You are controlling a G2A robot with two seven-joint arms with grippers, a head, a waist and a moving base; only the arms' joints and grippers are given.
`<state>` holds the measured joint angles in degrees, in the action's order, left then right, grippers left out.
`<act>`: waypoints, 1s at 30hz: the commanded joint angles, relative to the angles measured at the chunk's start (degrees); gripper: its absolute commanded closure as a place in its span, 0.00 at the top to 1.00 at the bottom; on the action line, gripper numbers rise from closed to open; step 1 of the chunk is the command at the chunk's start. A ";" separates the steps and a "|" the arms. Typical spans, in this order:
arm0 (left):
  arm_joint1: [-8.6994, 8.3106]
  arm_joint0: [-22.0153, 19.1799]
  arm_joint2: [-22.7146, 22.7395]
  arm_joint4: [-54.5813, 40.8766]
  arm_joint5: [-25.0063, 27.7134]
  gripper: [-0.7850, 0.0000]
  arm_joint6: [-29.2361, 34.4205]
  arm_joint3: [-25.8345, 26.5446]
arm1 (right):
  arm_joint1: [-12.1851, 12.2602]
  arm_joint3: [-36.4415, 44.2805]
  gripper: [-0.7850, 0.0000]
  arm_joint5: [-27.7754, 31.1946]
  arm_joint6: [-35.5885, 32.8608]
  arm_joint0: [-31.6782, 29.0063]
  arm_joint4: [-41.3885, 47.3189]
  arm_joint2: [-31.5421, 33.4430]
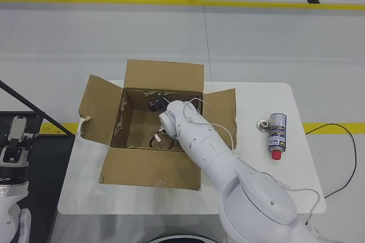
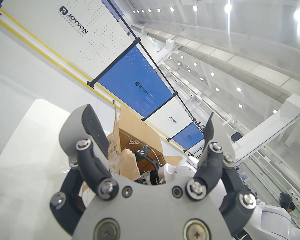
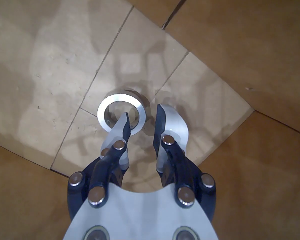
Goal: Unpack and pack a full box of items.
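Observation:
An open cardboard box stands on the white table. My right arm reaches down into it. On the box floor lies a metal ring. My right gripper is open and straddles the ring's wall, one finger inside the hole and the other outside, with a small gap showing. My left gripper is open and holds nothing. It sits off the table's left side, tilted up, with the box beyond it.
A spray can with a red cap lies on the table right of the box, with a small round metal part beside it. The box's four flaps are spread outward. A black surface lies left of the table.

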<state>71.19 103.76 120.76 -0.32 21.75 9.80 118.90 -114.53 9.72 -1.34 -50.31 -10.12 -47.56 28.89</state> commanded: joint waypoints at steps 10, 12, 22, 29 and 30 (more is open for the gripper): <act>0.00 0.00 0.00 0.00 0.00 1.00 0.00 0.00 | 0.01 -0.29 0.03 1.95 -1.51 -0.34 -0.93 0.25; 0.00 0.00 0.00 0.00 0.00 1.00 0.00 0.00 | 0.03 -0.36 0.00 2.28 -1.55 -0.24 -0.91 0.41; 0.00 0.00 0.00 0.00 0.00 1.00 0.00 0.00 | 0.64 -0.34 0.00 7.59 -0.24 1.38 2.12 2.75; 0.00 0.00 0.00 0.00 0.00 1.00 0.00 0.00 | 1.58 1.20 0.00 15.74 -0.70 3.98 4.66 4.72; 0.00 0.00 0.00 0.00 0.00 1.00 0.00 0.00 | 1.68 1.60 0.00 16.30 -1.04 4.38 4.63 4.82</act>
<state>71.19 103.76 120.76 -0.32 21.75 9.80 118.90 -112.93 11.02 14.44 -51.04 -6.09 -42.86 33.64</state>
